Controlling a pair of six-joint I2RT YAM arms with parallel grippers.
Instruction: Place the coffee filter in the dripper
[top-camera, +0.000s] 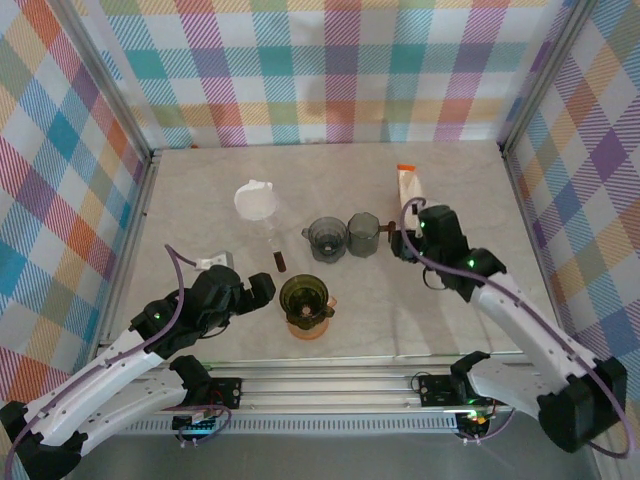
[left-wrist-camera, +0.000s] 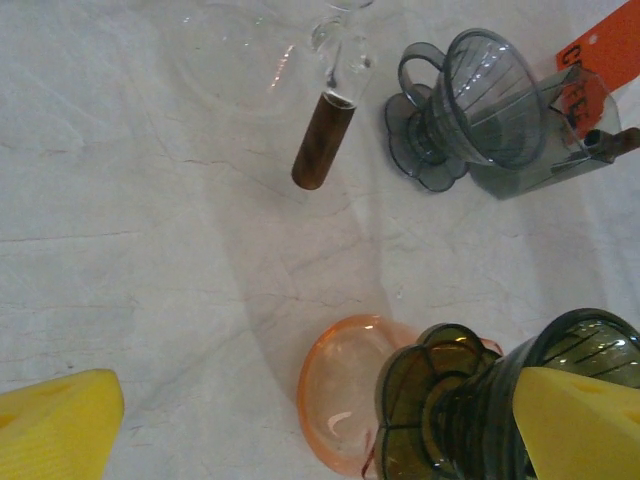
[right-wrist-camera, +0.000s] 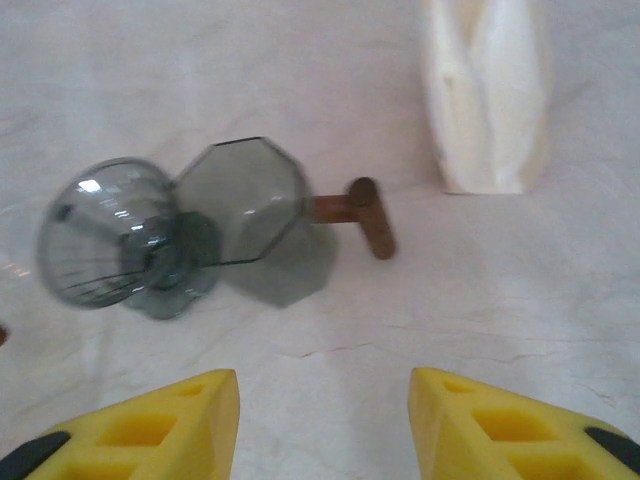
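A white folded coffee filter (top-camera: 408, 186) (right-wrist-camera: 487, 95) lies flat at the back right, with an orange tab at its far end. An olive-green dripper (top-camera: 304, 298) (left-wrist-camera: 480, 400) stands on an orange saucer (left-wrist-camera: 345, 400) at the front centre. My right gripper (top-camera: 401, 241) (right-wrist-camera: 323, 400) hovers open just short of the filter, with nothing between its yellow fingers. My left gripper (top-camera: 262, 290) (left-wrist-camera: 315, 400) is wide open to the left of the green dripper; its right finger (left-wrist-camera: 580, 425) stands in front of the dripper's cone.
A grey dripper (top-camera: 326, 238) (right-wrist-camera: 105, 235) and a grey octagonal vessel with a brown handle (top-camera: 364, 233) (right-wrist-camera: 245, 200) stand side by side mid-table. A clear glass piece with a brown handle (left-wrist-camera: 322, 140) holds a white cone (top-camera: 255, 200) at the back left. Checked walls enclose the table.
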